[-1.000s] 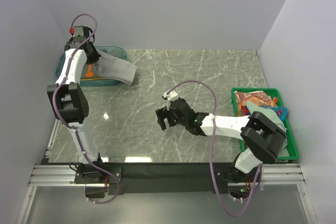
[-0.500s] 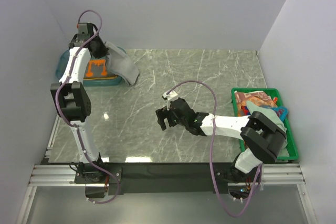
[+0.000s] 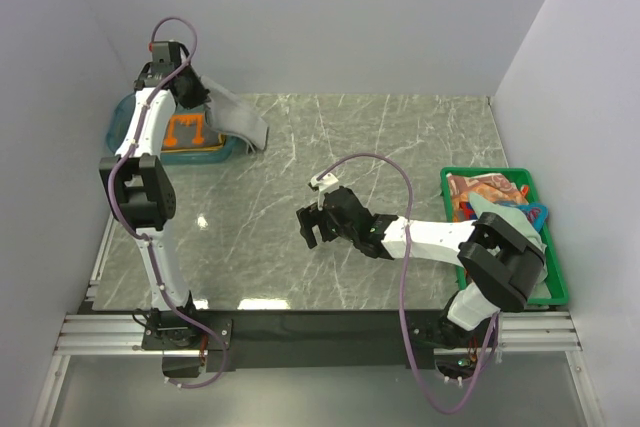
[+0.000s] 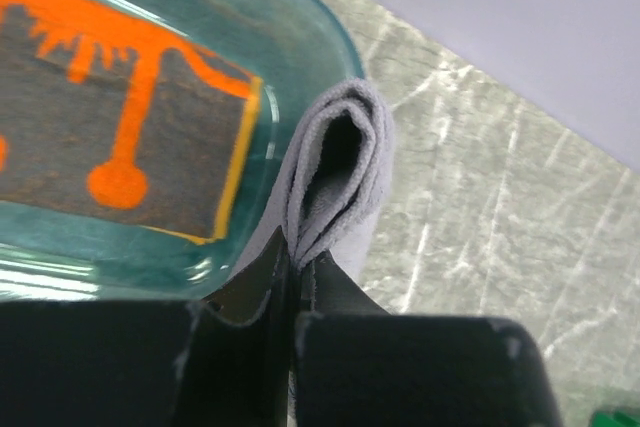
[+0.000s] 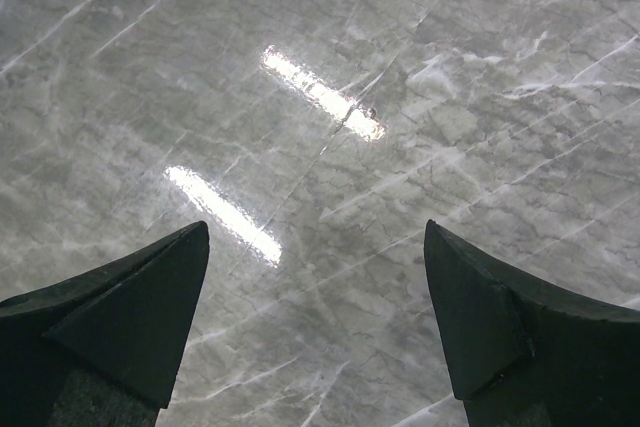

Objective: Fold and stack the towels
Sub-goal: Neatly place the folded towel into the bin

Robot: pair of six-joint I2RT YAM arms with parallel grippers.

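— While the left gripper (image 4: 293, 269) is pinched tight, what sits between its fingers?

— A fold of the pale grey towel (image 4: 342, 142). The jaws are closed on the cloth's edge, and the towel hangs from them in a doubled loop, held up over the far left corner of the table (image 3: 400, 137).

— And underneath?

— The clear teal tub (image 4: 305, 22), with the orange-patterned towel (image 4: 110, 117) lying flat inside it. The grey towel droops past the tub's right rim. From overhead its lower end reaches down beside the tub, though whether it touches the marble cannot be told.

— What of the right gripper (image 5: 315, 237)?

— Its jaws stand wide apart with nothing between them. It is above bare marble near the middle of the table, well away from the tub.

— Further out?

— The green crate (image 3: 500, 171) sits at the table's right edge, by the right arm's elbow. A red patterned towel (image 3: 480, 192) lies bunched in its far end, and the arm hides the near end.
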